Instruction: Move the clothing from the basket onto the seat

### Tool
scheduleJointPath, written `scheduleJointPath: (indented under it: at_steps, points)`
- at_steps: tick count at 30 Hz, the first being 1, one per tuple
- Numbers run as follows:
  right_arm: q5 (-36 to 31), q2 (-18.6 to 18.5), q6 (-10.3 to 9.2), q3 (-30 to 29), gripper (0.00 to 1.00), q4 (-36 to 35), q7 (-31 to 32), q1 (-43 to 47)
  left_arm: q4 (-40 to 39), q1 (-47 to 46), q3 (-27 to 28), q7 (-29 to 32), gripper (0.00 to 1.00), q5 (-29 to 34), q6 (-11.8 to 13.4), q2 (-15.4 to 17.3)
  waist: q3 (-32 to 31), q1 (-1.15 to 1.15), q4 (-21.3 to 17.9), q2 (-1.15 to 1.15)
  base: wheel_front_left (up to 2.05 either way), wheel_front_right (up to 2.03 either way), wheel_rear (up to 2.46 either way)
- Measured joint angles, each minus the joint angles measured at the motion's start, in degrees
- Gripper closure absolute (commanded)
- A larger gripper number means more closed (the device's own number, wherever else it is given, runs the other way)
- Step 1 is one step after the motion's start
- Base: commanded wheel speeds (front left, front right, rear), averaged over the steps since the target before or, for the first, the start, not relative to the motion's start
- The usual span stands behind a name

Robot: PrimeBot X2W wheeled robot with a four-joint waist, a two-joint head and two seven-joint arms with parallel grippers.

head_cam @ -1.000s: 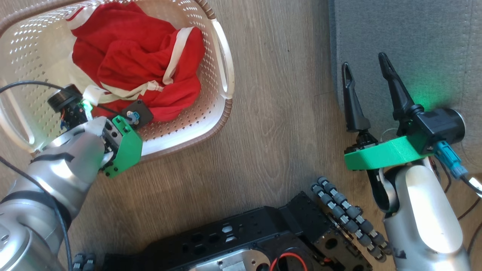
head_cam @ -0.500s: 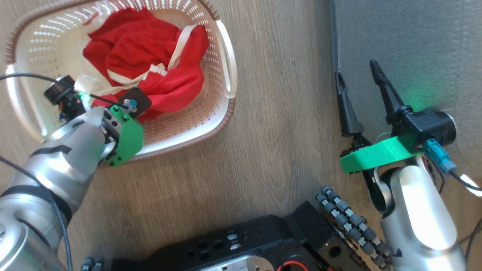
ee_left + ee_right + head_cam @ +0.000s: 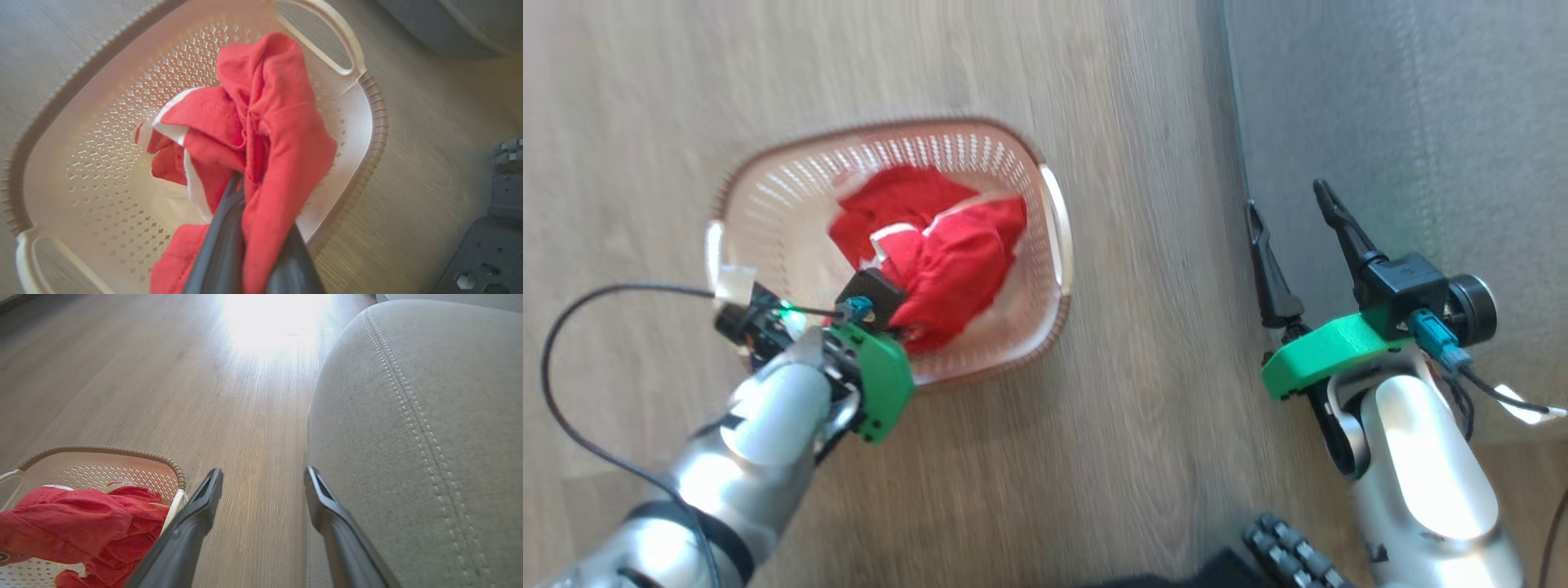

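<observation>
**Left gripper** (image 3: 245, 192): found closed on a fold of the clothing (image 3: 261, 134), directly above the inside of the basket (image 3: 378, 122).

**Change noted:** A second earlier the red fabric was spread across the basket floor. It has since been drawn into a narrow bunch rising toward the jaws, with its lower end still inside the basket. The shift of the whole head view is attributed to camera movement, not to the basket.

**Right gripper** (image 3: 1285, 198): held wide open and empty, well apart from the basket. It is positioned at the edge of the seat (image 3: 1405, 122), which stands beside the basket across a strip of floor (image 3: 1143, 245).

**Assessment:** The grasp is judged secured and the lift begun; transfer to the seat is not yet made. Whether both garments are caught cannot be determined.
</observation>
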Motion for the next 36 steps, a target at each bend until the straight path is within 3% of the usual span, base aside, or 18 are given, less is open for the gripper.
scheduleJointPath:
  at_steps: [11,16,23,31,36]
  points:
    - [-1.6,-0.1,0.0,-0.7,0.0,5.1,0.0,3.9,-14.6,12.6,17.4,0.1,1.0,0.3,1.4,-2.3,-15.0,0.0,5.5,0.0,0.0,0.0,0.0]
    - [-1.1,-0.1,0.0,-0.3,0.0,6.0,0.0,5.6,-24.8,18.3,26.9,0.1,1.0,5.1,1.5,-2.6,-20.7,0.0,7.7,0.0,0.0,0.0,0.0]
    - [0.6,-0.2,0.0,0.9,0.0,5.3,0.1,8.9,-38.0,25.2,39.7,0.1,1.0,10.9,1.4,-5.6,-26.9,0.0,10.2,0.0,0.0,0.0,0.0]
    - [2.3,-0.2,0.0,1.9,0.0,-0.5,0.1,12.5,-51.1,29.5,47.4,0.1,1.0,14.9,-0.1,-8.0,-31.2,0.0,12.4,0.0,0.0,0.0,0.0]
    - [2.4,-0.2,0.0,2.8,0.0,-3.6,0.1,16.0,-57.4,30.8,47.2,0.0,1.0,16.9,-1.5,-8.2,-32.8,0.0,13.5,0.0,0.0,0.0,0.0]
